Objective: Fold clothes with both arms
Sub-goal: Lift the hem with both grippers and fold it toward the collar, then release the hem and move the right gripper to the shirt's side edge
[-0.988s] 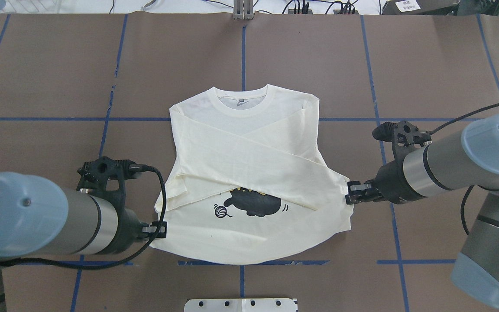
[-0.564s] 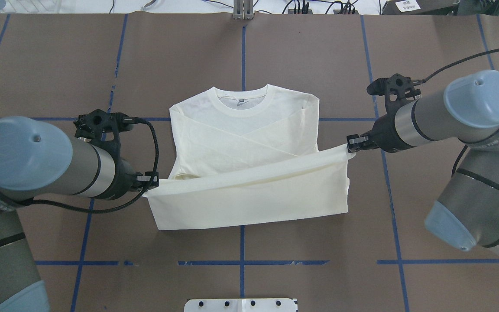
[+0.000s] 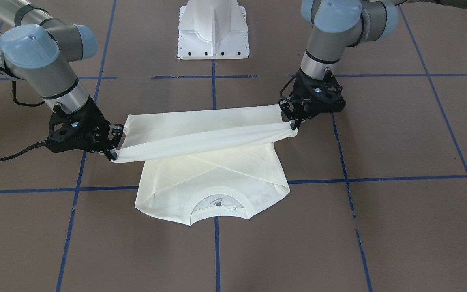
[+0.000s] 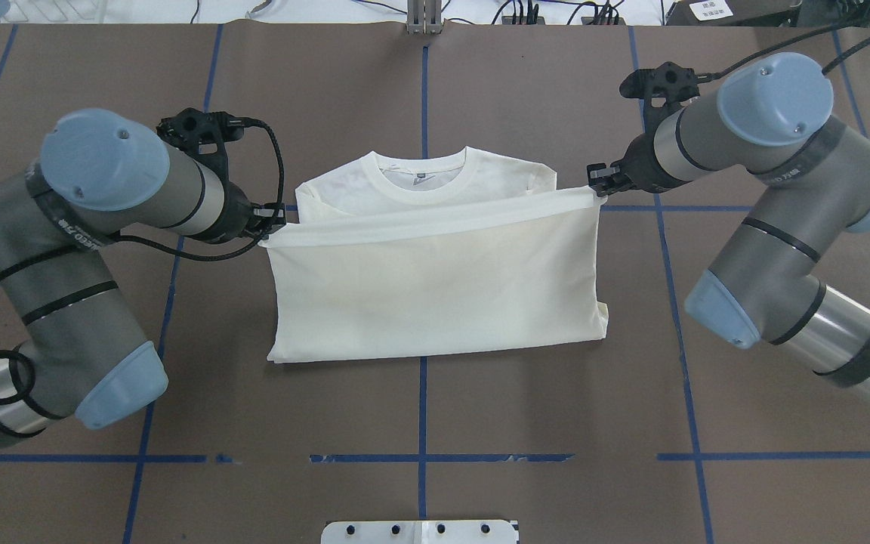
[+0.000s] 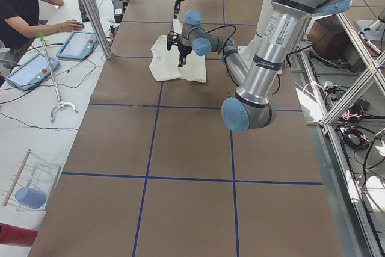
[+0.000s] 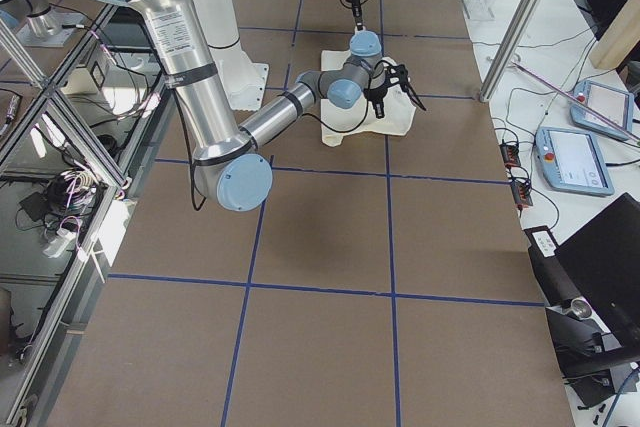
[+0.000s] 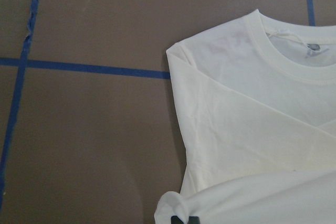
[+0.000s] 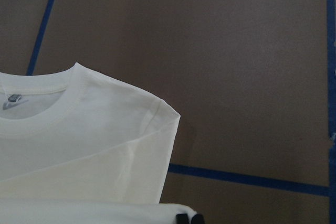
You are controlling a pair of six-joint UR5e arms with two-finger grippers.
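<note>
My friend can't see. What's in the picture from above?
The left gripper and the right gripper each pinch a corner of a cream-white T-shirt, holding its bottom edge stretched across the shirt just below the collar. The shirt lies on a brown table with blue tape lines.

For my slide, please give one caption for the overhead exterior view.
Left gripper and right gripper hold the T-shirt hem stretched between them, just short of the collar.

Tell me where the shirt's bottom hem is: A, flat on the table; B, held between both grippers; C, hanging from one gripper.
B: the left gripper and right gripper each pinch a corner of the shirt, with the hem stretched between them above the folded sleeves.
</note>
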